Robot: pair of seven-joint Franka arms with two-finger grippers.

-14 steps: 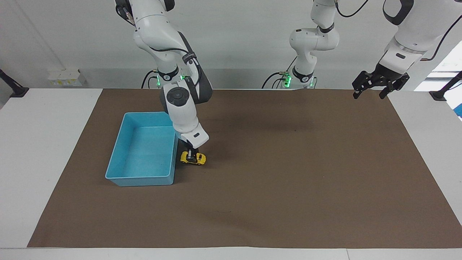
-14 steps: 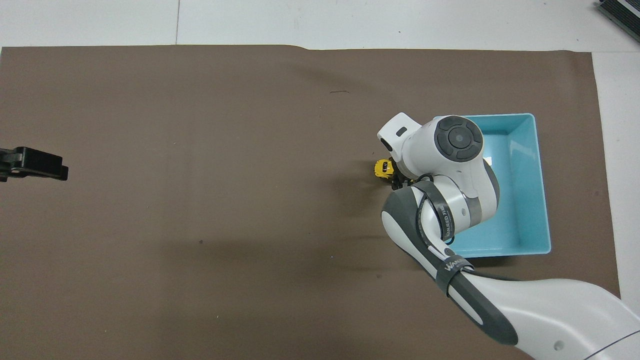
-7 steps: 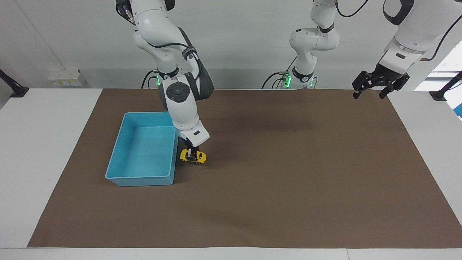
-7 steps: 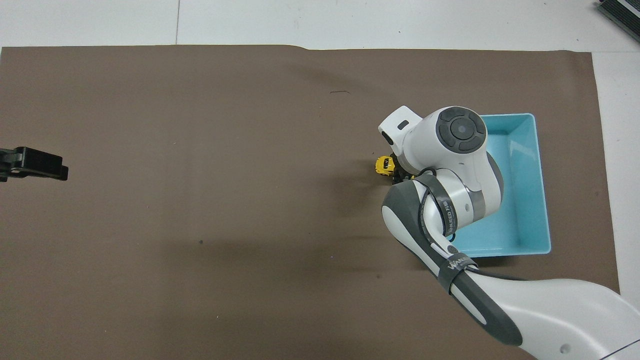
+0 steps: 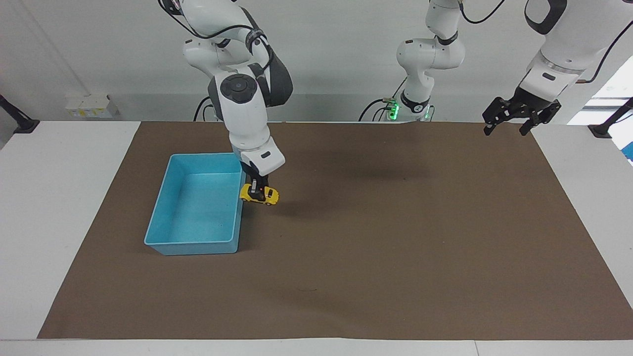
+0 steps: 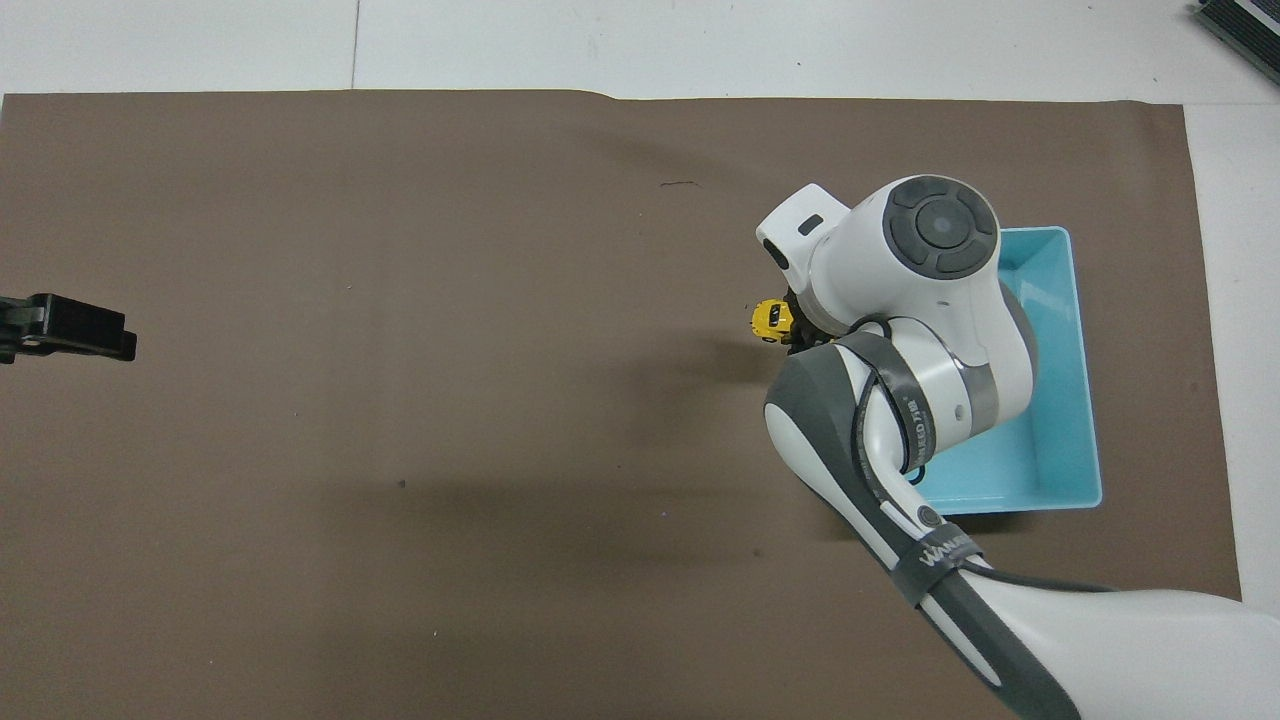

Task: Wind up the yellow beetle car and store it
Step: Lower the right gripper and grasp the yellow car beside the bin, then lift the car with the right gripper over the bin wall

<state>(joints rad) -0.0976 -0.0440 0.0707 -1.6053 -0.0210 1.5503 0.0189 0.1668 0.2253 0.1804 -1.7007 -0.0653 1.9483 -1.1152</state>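
1. Two arms work this table, and only the right one is busy. In the facing view, going from the right arm's end across, first comes the blue bin (image 5: 198,205), which sits just beside the right gripper (image 5: 254,190) toward that end of the table.
2. That gripper pinches the yellow beetle car (image 5: 259,195) from above. The car hangs clear of the brown mat (image 5: 395,237), just outside the bin's nearest wall.
3. By my reading, the step in hand is the carry into the bin. To do it well, keep the pinch firm, since the toy is tiny and rounded and could slip. Bring the car's wheels above the wall's rim before moving sideways, then lower toward the bin's floor before letting go, so the car does not bounce or roll out.
4. At the left arm's end of the table, the left gripper (image 5: 519,116) waits in the air over the mat's edge, fingers spread and empty.
5. Writing: the overhead view shows a band with lettering on the right arm's forearm, too small for me to read surely.
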